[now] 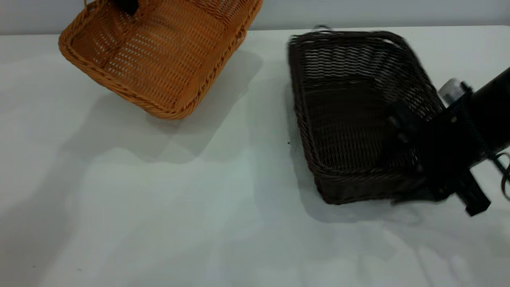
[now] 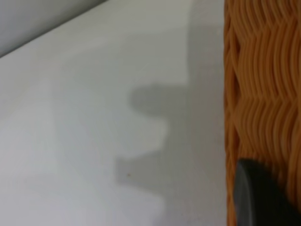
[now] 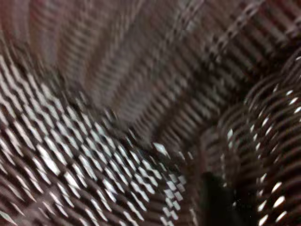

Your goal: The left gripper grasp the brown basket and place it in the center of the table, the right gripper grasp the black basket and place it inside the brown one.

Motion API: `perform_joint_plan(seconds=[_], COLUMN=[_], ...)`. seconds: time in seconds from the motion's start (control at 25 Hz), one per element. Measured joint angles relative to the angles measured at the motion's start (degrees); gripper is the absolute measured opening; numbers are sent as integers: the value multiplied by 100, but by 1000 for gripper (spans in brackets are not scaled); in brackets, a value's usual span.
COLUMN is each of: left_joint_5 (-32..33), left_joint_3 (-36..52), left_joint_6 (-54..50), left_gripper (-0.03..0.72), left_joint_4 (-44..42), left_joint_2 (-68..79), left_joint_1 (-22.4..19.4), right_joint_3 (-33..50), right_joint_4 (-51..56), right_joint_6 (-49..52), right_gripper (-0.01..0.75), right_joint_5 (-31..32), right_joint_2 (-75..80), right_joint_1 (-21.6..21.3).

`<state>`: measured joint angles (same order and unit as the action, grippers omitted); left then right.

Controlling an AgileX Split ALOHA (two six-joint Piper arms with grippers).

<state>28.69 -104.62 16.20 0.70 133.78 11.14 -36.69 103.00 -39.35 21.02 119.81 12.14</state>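
The brown basket (image 1: 159, 59) hangs tilted above the far left of the table (image 1: 159, 223), casting a shadow below. My left gripper (image 1: 126, 6) is at its far rim, shut on the wall. In the left wrist view one black finger (image 2: 258, 197) lies against the orange weave (image 2: 263, 84). The black basket (image 1: 346, 111) is at the right, blurred. My right gripper (image 1: 402, 131) is at its near right wall, closing on it. The right wrist view looks into the dark weave (image 3: 117, 94), with one finger (image 3: 216, 202) inside.
The pale table surface (image 2: 94, 117) stretches across the middle and front. A grey wall (image 1: 358, 12) runs along the table's far edge. The right arm (image 1: 478, 115) reaches in from the right edge.
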Motion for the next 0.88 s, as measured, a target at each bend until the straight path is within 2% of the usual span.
perform_joint_plan(seconds=[0.12, 0.16, 0.28, 0.36, 0.48, 0.6, 0.72, 0.88], left_joint_5=[178, 226, 360, 524, 834, 1216, 1536, 1580], left_joint_3=[0, 0, 0, 0, 0, 0, 0, 0], left_joint_6=[211, 295, 950, 1602, 2848, 4289, 5125, 5408], left_gripper=[81, 81, 81, 81, 81, 81, 81, 81], left_joint_4=[7, 19, 103, 290, 1041, 1815, 2226, 2274], left_joint_2=[0, 0, 0, 0, 0, 0, 61, 353], left_joint_1=[55, 67, 69, 69, 82, 196, 461, 972], right_joint_3=[-86, -100, -95, -126, -337, -739, -1117, -1455], right_joint_4=[40, 20, -156, -149, -323, -853, -1544, -2312], right_joint_6=[-402, -544, -1195, -1459, -1735, -1794, -1780, -1614], right_gripper=[125, 91, 81, 80, 81, 79, 79, 79], right_joint_5=[28, 65, 348, 606, 1196, 1944, 2488, 2787], right_joint_2=[0, 0, -6, -86, -347, -640, -794, -806], right_joint_1=[-505, -727, -1419, -2109, -2987, -3642, -4061, -4320])
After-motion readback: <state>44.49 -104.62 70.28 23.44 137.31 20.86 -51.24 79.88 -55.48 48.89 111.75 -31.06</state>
